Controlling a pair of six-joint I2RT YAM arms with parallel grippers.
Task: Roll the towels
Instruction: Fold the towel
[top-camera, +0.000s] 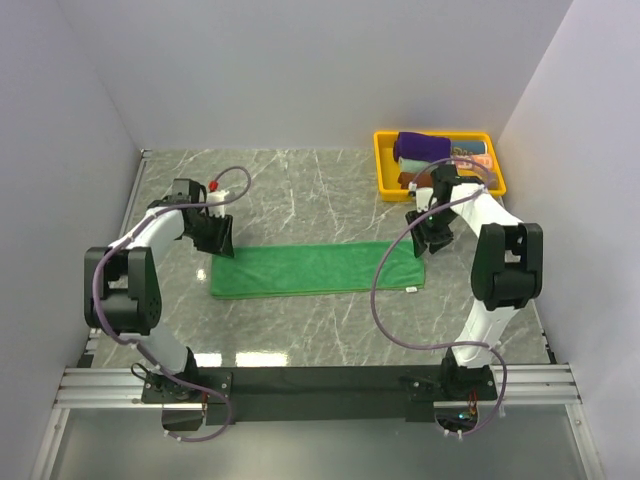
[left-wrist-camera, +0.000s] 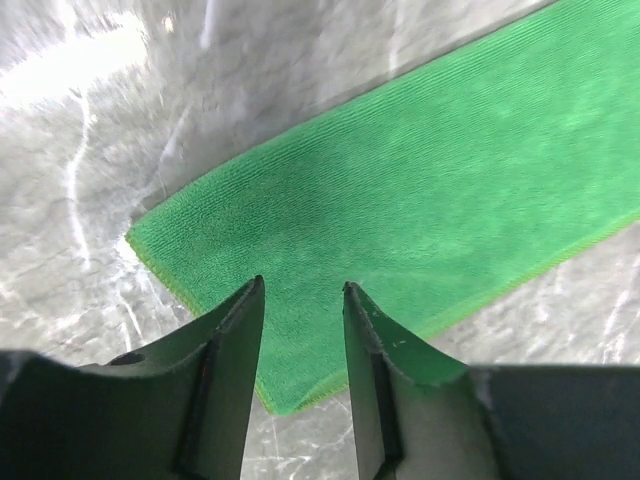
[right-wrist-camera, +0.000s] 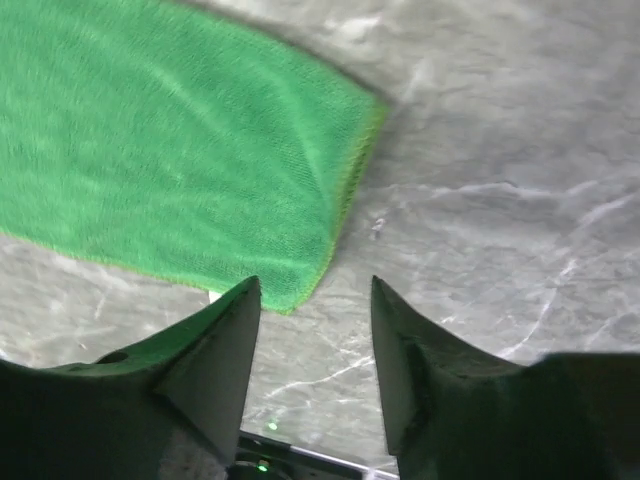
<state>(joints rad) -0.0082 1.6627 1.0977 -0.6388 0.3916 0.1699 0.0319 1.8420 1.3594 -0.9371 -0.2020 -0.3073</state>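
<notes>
The bright green towel (top-camera: 315, 269) lies flat as a long folded strip on the marble table. It also shows in the left wrist view (left-wrist-camera: 420, 190) and in the right wrist view (right-wrist-camera: 170, 160). My left gripper (top-camera: 222, 240) is open and empty above the towel's left end, its jaws over the cloth near the corner (left-wrist-camera: 303, 288). My right gripper (top-camera: 435, 238) is open and empty at the towel's right end, one finger over the cloth's edge and the other over bare table (right-wrist-camera: 315, 283). A rolled dark purple towel (top-camera: 422, 148) lies in the yellow tray.
The yellow tray (top-camera: 383, 168) stands at the back right and holds the purple roll and other rolled cloths. White walls close in the table on three sides. The arms' bases sit on a black rail (top-camera: 320, 380) at the near edge.
</notes>
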